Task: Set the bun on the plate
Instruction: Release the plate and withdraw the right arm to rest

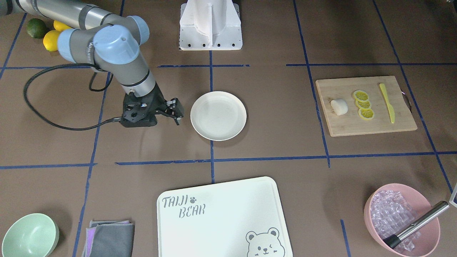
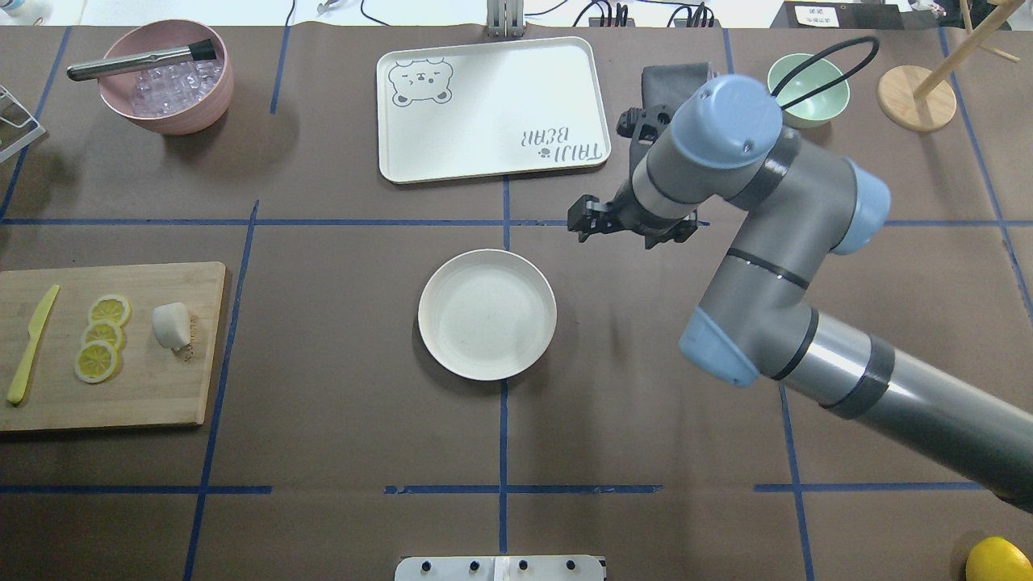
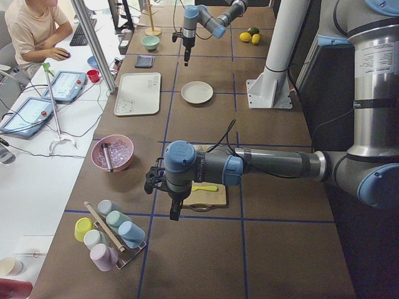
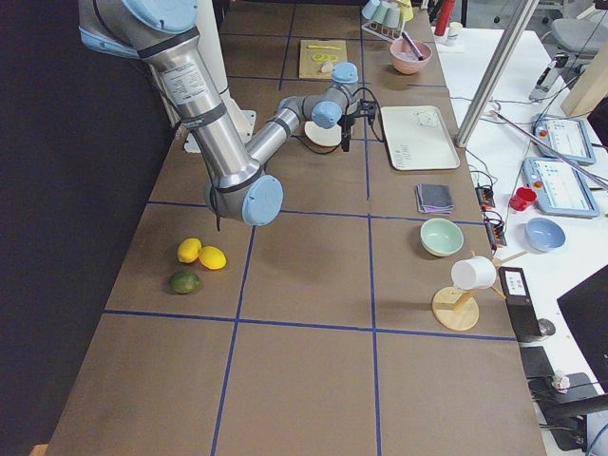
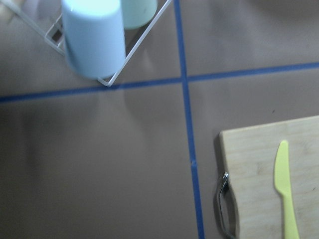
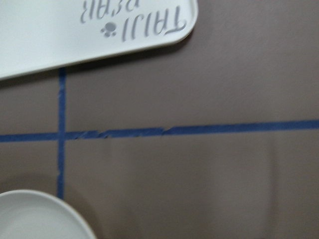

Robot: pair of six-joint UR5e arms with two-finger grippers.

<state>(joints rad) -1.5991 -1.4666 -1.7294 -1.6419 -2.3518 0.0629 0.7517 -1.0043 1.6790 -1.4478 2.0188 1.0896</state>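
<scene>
1. Left gripper is hovering off the knife end of the cutting board; I cannot tell whether it is open or closed.
2. Bun is sitting on the board, beyond the lemon slices from this gripper. Fingers coming down risk clipping the slices or squashing the bun.
3. Plate is waiting empty, well beyond the bun. Right gripper is hanging beside it holding nothing, its fingers wide open, so the arms may crowd each other.

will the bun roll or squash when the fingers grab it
The bun looks smooth and rounded, so it may roll if nudged sideways. Small against the wooden board under it, it is probably light. Its doughy look suggests a firm squeeze could dent it.
</scene>
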